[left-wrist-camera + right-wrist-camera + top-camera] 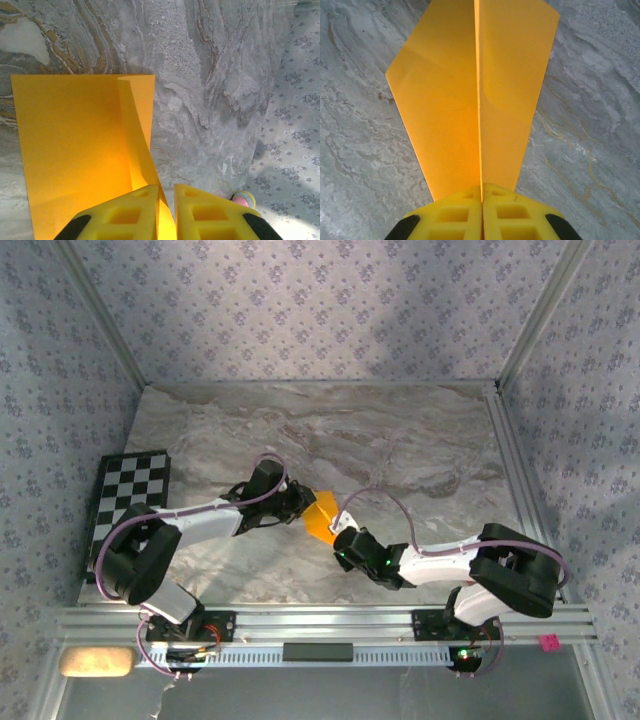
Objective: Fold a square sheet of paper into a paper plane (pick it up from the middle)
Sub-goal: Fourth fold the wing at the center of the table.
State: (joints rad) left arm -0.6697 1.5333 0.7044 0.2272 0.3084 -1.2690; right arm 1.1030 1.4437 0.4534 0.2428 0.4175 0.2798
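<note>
The square sheet of paper [322,520] is orange-yellow and hangs between my two grippers above the marble table [400,440]. In the right wrist view the paper [450,100] is bent along a centre ridge, with a panel spreading to each side. My right gripper [482,192] is shut on the near end of that ridge. In the left wrist view the paper [75,145] lies mostly flat, with one raised flap running back between the fingers of my left gripper [167,200]. The left jaws stand a little apart, and the table shows through the gap beside the flap.
A black-and-white chequered board [130,502] lies at the table's left edge. A small pink object [244,199] sits just right of my left fingers. A pink tag [548,642] is on the front rail and a beige pad [96,661] lies at the near left. Patterned walls enclose the table.
</note>
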